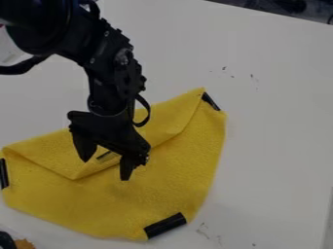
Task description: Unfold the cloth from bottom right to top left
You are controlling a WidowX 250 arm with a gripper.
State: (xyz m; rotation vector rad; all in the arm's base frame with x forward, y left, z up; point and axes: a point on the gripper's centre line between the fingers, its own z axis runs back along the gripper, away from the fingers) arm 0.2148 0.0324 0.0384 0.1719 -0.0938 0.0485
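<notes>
The gripper [105, 169] hangs, fingers spread, over the yellow cloth [162, 180] on the white table [280, 121], probably so that they can straddle and pinch its folded flap [46, 151]

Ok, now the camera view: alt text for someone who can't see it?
A black robot gripper, fingers apart, hangs over a partly folded yellow cloth on a white table. The cloth's upper side is folded in toward its middle, and black strips sit at its edges.
</notes>
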